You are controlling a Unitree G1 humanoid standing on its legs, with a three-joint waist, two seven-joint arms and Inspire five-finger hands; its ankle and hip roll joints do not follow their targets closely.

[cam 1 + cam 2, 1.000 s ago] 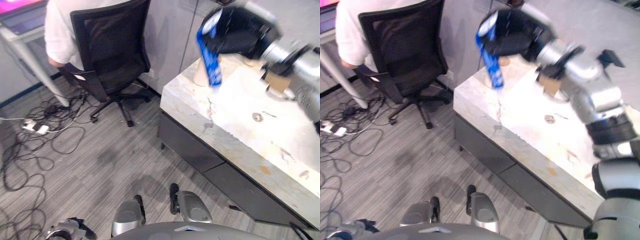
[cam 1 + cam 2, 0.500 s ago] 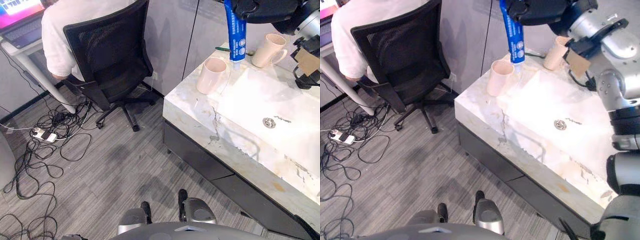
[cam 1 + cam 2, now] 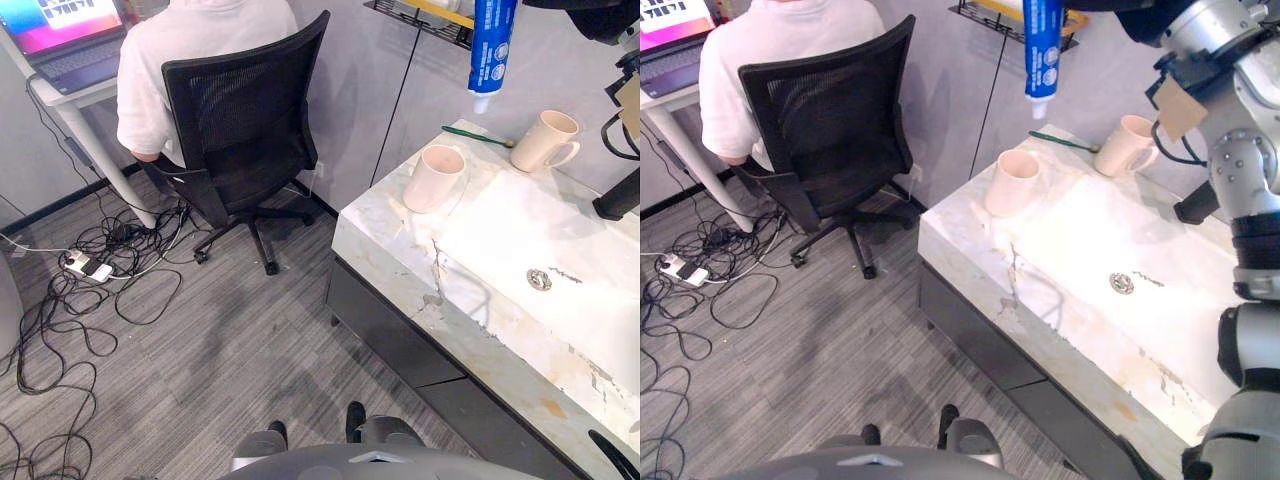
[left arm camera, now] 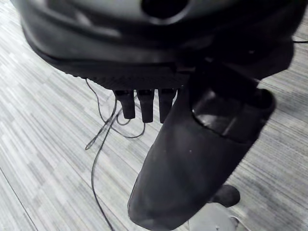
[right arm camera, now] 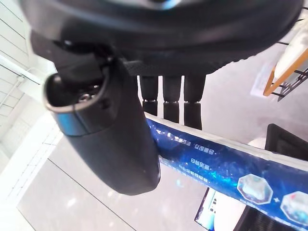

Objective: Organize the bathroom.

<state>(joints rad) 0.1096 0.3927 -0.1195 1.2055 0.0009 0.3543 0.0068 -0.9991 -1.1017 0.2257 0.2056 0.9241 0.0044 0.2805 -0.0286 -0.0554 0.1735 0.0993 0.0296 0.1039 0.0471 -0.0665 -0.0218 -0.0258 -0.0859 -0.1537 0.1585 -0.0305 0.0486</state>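
A blue toothpaste tube (image 3: 492,45) hangs cap down in the air above the marble sink counter (image 3: 400,230), just in front of a black wire wall shelf (image 3: 420,18). My right hand (image 3: 590,12) is shut on the tube's upper end, and in the right wrist view its thumb (image 5: 110,130) and fingers wrap the blue tube (image 5: 216,161). Below the tube stands a pale pink cup (image 3: 435,178). A second cream mug (image 3: 545,140) and a green toothbrush (image 3: 478,135) lie further back. My left hand (image 4: 192,163) hangs over the floor, open and holding nothing.
A person in a white shirt sits on a black office chair (image 3: 245,120) at a desk with a laptop (image 3: 70,40), left of the counter. Loose cables and a power strip (image 3: 85,265) lie on the grey floor. The basin drain (image 3: 539,280) is at right.
The head camera has shifted. My right hand has lifted the tube from just above the pink cup's rim up towards the wall shelf.
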